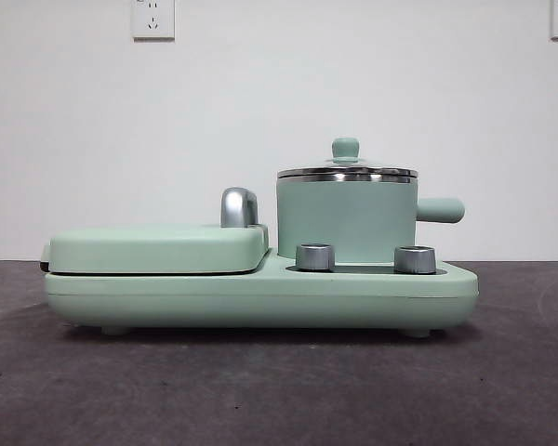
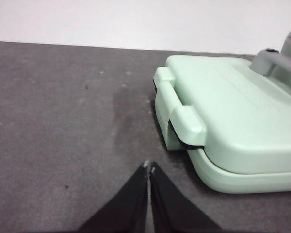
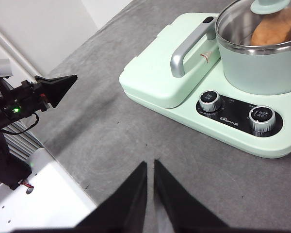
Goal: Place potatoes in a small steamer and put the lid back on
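The mint-green small steamer (image 1: 346, 223) stands on the right half of the cooker base, its stubby handle (image 1: 442, 210) pointing right. The glass lid (image 1: 346, 173) with its green knob sits on the steamer's rim. In the right wrist view the orange-brown potato (image 3: 277, 26) shows through the lid (image 3: 237, 22), inside the steamer (image 3: 264, 70). My right gripper (image 3: 150, 165) is shut and holds nothing, well above the grey table in front of the cooker. My left gripper (image 2: 149, 166) is also shut and bare, beside the griddle end of the cooker.
A flat green griddle cover (image 1: 158, 246) with a chrome handle (image 1: 239, 206) fills the cooker's left half. Two steel dials (image 1: 315, 256) (image 1: 415, 259) sit on the base (image 1: 260, 297) in front of the steamer. A white wall stands behind.
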`<state>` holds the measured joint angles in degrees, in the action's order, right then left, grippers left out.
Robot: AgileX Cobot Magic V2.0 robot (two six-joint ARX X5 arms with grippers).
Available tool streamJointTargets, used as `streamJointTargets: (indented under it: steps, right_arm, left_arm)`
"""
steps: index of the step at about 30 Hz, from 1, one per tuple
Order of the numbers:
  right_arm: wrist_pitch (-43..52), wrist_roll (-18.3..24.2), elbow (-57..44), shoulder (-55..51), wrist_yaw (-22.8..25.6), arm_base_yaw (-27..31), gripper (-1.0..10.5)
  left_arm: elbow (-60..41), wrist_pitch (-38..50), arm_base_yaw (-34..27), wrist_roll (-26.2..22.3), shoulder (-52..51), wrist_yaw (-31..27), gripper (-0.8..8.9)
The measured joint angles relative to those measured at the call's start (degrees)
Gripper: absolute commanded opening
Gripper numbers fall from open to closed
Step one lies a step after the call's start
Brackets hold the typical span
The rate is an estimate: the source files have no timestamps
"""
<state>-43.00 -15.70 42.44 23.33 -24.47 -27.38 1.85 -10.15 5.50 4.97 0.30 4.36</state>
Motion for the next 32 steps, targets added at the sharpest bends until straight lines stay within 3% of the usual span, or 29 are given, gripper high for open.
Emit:
streamJointTargets:
  steps: [25, 28, 32]
  right_arm:
    - [0.5, 0.0, -0.2, -0.5, 0.0, 0.2, 0.2]
    - [1.3, 0.1, -2.1, -3.2, 0.0, 3.5, 0.2]
    - [10.3, 0.6, -9.6, -8.6, -0.1, 12.4, 0.2]
  left_arm:
    - [0.0, 0.0, 0.0, 0.4, 0.0, 0.0, 0.07]
    - [0.0, 0.0, 0.0, 0.4, 0.0, 0.0, 0.07]
    - [0.0, 0.0, 0.0, 0.4, 0.0, 0.0, 0.07]
